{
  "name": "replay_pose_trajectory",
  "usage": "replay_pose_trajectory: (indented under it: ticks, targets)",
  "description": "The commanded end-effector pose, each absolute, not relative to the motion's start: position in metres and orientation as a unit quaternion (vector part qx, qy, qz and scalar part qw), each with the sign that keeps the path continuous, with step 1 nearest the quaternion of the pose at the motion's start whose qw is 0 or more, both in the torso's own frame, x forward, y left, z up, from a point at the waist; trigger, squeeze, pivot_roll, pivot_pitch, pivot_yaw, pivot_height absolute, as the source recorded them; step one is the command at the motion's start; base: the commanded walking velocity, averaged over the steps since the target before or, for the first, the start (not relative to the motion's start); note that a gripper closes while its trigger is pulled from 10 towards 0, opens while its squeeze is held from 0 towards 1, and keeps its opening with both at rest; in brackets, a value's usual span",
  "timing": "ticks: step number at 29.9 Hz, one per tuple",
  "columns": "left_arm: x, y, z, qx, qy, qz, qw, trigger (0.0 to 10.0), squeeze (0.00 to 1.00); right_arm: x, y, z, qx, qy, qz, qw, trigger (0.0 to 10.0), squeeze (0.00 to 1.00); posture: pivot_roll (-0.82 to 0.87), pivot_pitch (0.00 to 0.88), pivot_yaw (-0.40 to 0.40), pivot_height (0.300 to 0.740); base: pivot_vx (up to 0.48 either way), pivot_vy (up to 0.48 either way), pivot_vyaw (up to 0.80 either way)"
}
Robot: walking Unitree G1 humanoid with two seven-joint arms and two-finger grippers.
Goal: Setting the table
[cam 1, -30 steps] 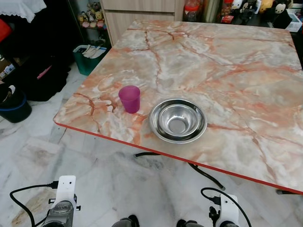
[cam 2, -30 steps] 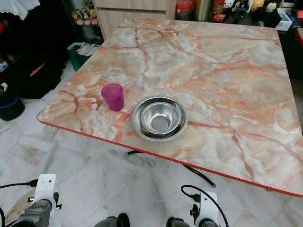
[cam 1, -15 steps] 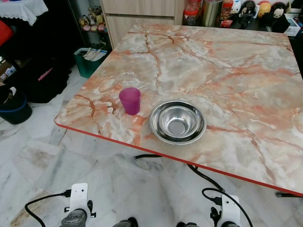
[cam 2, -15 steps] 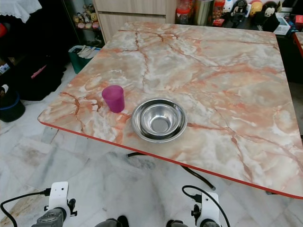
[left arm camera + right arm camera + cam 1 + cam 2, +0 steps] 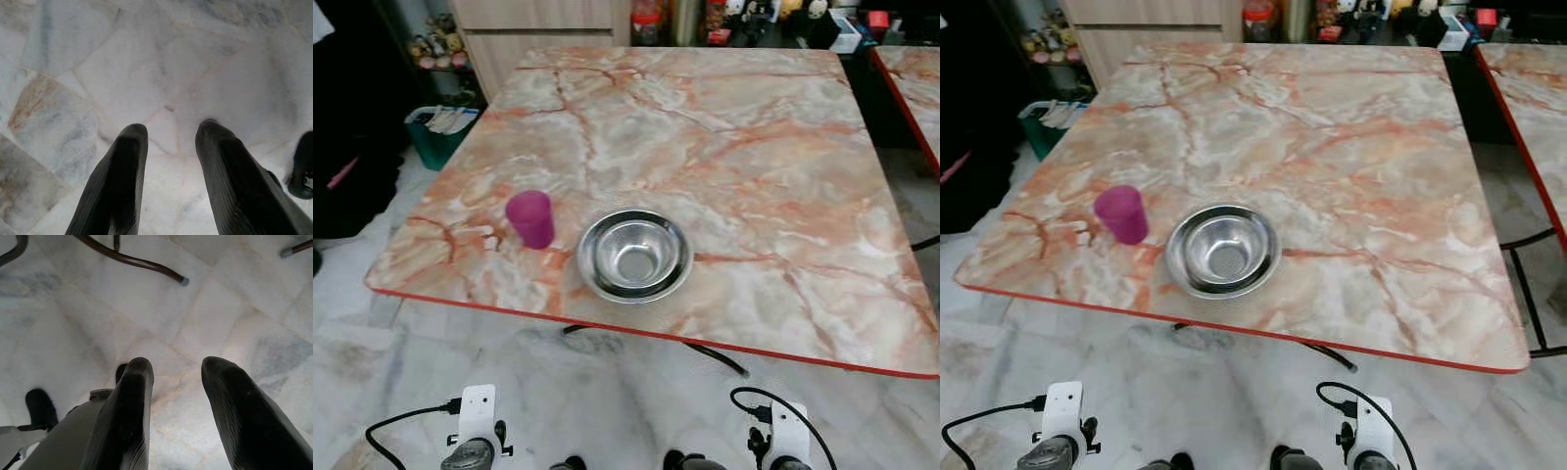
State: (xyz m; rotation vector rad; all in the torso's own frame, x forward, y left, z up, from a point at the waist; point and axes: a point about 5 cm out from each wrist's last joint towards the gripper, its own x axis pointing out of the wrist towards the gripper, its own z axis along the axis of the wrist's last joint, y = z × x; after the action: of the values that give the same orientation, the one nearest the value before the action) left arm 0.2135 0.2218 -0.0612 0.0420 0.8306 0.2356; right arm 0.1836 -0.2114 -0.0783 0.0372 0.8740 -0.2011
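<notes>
At the bottom of the frame both my arms hang low over the pale marble floor [image 5: 401,362]. My left tool [image 5: 168,132] points down at the tiles with its two black fingers parted and nothing between them; my right tool [image 5: 176,367] hangs the same way, parted and empty.

Above them, in the middle of the frame, the red-edged, orange-veined marble counter [image 5: 754,176] carries the task's things near its front edge. The two round stainless steel bowls sit a little left of centre, the smaller nested empty in the larger, and the small purple plastic cup [image 5: 530,218] stands upright just beside them to the left, not touching.

Since half a second ago the whole scene has slid leftward and a second counter [image 5: 1538,88] has come in at the upper right, so my head has swung right; the cup and bowls themselves have kept their places. I judge this as looking around for the next item, with neither tool committed.

At the top of the frame, bottles and small figures crowd a dark shelf beyond the counter, too small to tell apart.
</notes>
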Motion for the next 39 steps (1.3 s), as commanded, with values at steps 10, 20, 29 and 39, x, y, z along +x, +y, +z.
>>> replay_pose_trajectory:
  ticks: [10, 20, 29, 39]
  targets:
    - [0.2040, 0.2260, -0.0658, 0.017, 0.414, 0.129, 0.901, 10.0, 0.00, 0.1783, -0.2101, -0.0815, 0.018, 0.434, -0.094, 0.896, 10.0, 0.00, -0.05, 0.196, 0.057, 0.740, 0.000, -0.386, -0.36]
    - [0.2048, 0.2283, -0.0648, 0.020, 0.413, 0.129, 0.902, 10.0, 0.00, 0.1778, -0.2089, -0.0818, 0.018, 0.433, -0.092, 0.897, 10.0, 0.00, -0.05, 0.184, 0.062, 0.740, 0.000, -0.480, 0.00]
    - [0.2046, 0.2286, -0.0648, 0.023, 0.413, 0.126, 0.902, 10.0, 0.00, 0.1769, -0.2083, -0.0823, 0.019, 0.433, -0.091, 0.896, 10.0, 0.00, -0.05, 0.171, 0.064, 0.740, 0.000, -0.480, 0.00]
    - [0.2054, 0.2261, -0.0651, 0.024, 0.414, 0.122, 0.902, 10.0, 0.00, 0.1765, -0.2083, -0.0823, 0.019, 0.432, -0.090, 0.897, 10.0, 0.00, -0.05, 0.175, 0.063, 0.740, 0.000, -0.480, 0.00]
